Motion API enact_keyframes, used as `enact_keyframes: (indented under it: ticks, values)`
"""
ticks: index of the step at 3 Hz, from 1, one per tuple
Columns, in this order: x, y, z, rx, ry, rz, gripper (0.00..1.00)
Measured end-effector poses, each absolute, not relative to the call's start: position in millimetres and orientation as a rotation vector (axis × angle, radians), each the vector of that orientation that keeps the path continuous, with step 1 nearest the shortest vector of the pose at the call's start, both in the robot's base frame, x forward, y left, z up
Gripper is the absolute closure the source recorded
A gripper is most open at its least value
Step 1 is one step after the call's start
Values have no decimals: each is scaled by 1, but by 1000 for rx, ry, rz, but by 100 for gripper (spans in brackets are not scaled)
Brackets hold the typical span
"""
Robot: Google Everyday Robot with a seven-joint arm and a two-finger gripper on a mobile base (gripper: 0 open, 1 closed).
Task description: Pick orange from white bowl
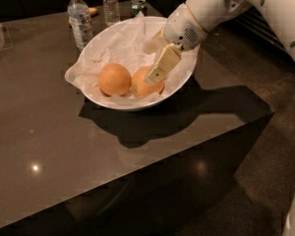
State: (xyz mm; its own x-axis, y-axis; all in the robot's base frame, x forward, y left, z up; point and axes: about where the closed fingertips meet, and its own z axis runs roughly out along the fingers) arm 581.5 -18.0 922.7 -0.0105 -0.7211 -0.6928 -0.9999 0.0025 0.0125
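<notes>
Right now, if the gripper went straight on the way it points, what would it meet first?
The right-hand orange in the bowl. The gripper slants down and to the left inside the bowl, its tip just over that fruit. Depth is unclear, so it may already be touching.

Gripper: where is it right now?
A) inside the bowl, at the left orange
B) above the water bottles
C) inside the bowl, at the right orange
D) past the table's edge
C: the gripper is down inside the bowl, overlapping the right orange, while the left orange lies uncovered beside it.
</notes>
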Motion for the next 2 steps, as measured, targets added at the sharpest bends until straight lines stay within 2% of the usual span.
enact_keyframes:
  ticks: [2]
  values:
    - [589, -6, 891, -1790, 1851, 811, 24]
